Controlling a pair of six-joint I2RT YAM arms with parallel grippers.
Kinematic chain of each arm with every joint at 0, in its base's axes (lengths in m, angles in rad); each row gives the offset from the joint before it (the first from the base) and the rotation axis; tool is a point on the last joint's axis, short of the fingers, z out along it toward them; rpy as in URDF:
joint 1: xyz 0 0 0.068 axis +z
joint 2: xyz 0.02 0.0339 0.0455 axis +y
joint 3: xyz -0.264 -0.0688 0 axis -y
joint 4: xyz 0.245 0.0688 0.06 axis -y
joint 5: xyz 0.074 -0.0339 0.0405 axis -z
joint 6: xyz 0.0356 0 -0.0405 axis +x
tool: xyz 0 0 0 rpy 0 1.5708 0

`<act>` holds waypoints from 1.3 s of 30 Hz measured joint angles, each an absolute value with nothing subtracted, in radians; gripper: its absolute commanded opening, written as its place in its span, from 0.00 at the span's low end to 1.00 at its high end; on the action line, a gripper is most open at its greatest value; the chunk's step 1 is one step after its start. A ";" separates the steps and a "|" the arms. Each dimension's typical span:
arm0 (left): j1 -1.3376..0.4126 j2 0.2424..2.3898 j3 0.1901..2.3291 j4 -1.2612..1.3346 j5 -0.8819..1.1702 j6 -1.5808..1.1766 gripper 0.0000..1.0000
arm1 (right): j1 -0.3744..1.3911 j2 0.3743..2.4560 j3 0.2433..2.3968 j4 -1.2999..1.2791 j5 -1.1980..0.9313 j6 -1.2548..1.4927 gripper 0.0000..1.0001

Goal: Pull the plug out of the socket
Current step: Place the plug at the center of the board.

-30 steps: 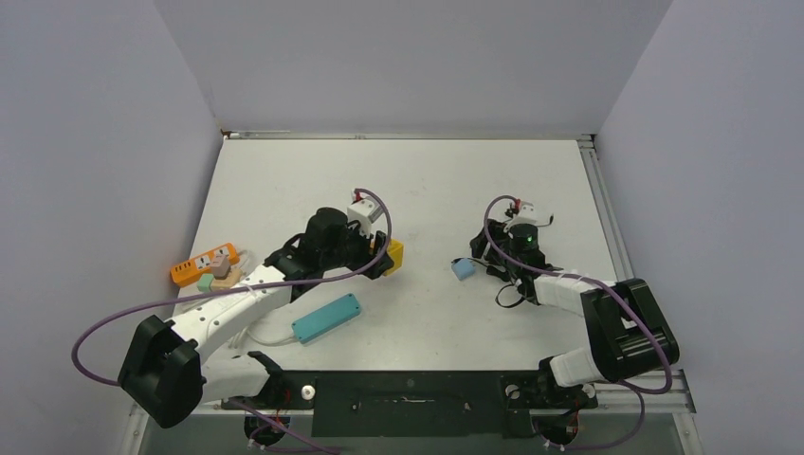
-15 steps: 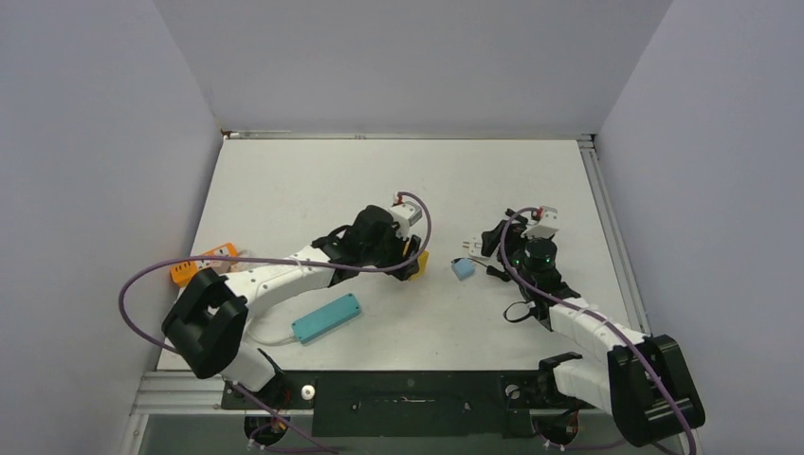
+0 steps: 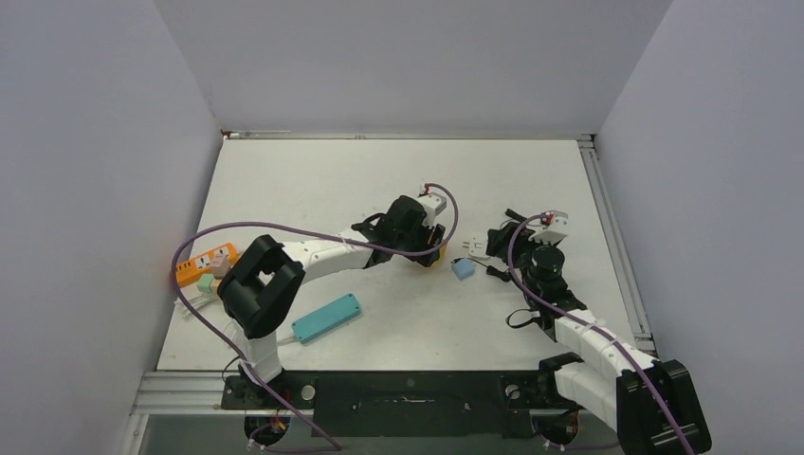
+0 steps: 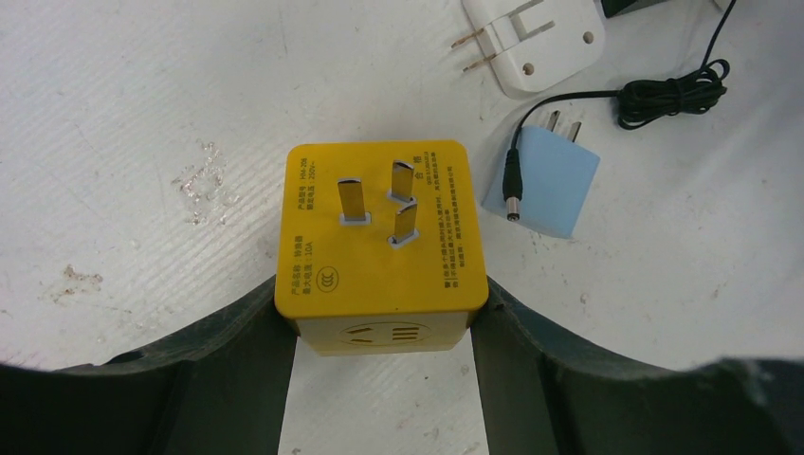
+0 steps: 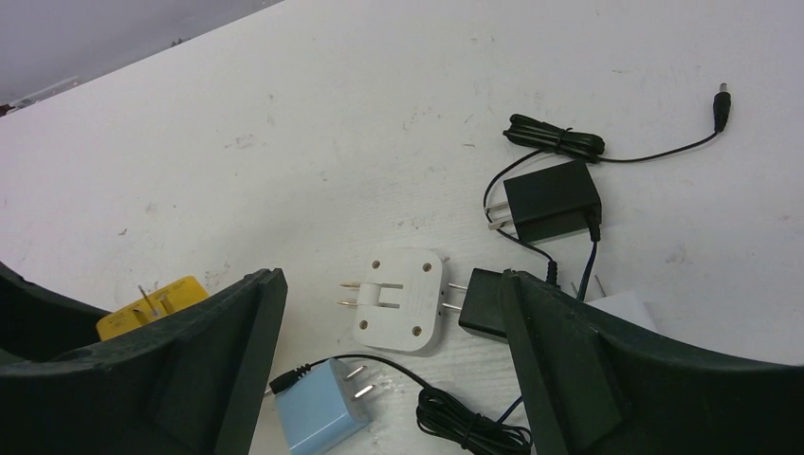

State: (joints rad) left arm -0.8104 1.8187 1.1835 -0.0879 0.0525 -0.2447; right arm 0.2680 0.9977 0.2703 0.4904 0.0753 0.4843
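Left pincer (image 4: 379,379) grips yellow plug (image 4: 382,248), seemingly clear of blue adapter (image 4: 542,183).

You had a teal power strip (image 3: 326,318) near the front edge of the table (image 3: 379,180); a blue charger (image 5: 319,409), a white adapter (image 5: 401,300) and a black adapter (image 5: 551,199) lay rightward.

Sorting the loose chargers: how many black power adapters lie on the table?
2: one black adapter beside its coiled cord, another black block at the white plug, partly hidden by the right gripper.

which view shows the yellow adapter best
The left wrist view: the yellow square plastic adapter fills the frame, prongs up, held in the left end effector. Top view shows a sliver; right wrist, a corner.
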 measured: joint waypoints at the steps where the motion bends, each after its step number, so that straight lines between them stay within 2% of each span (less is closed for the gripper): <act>1: -0.810 1.829 1.184 -0.076 0.048 -0.247 0.06 | 0.268 0.991 0.267 0.491 0.075 0.484 0.85; 5: -0.810 1.852 1.184 -0.031 0.036 -0.253 0.18 | 0.268 0.971 0.260 0.493 0.076 0.484 0.85; 9: -0.810 1.874 1.184 -0.004 0.030 -0.257 0.37 | 0.268 0.970 0.258 0.493 0.081 0.484 0.85; 13: -0.810 1.885 1.185 0.007 0.023 -0.259 0.59 | 0.268 0.964 0.253 0.493 0.089 0.484 0.85; 17: -0.810 1.885 1.185 0.007 0.020 -0.260 0.87 | 0.268 0.947 0.249 0.493 0.095 0.484 0.86; 20: -0.810 1.885 1.185 0.007 0.001 -0.266 1.00 | 0.268 0.947 0.248 0.493 0.099 0.484 0.86; 21: -0.810 1.885 1.185 0.007 -0.005 -0.268 0.97 | 0.268 0.947 0.248 0.493 0.099 0.484 0.86; 27: -0.807 1.794 1.151 -0.017 -0.044 -0.271 0.96 | 0.268 0.947 0.247 0.493 0.101 0.484 0.88; 34: -0.756 1.496 1.077 -0.175 -0.052 -0.226 0.96 | 0.268 0.947 0.247 0.493 0.101 0.485 0.91; 39: -0.636 1.272 0.923 -0.297 -0.039 -0.250 0.96 | 0.268 0.947 0.247 0.493 0.101 0.485 0.92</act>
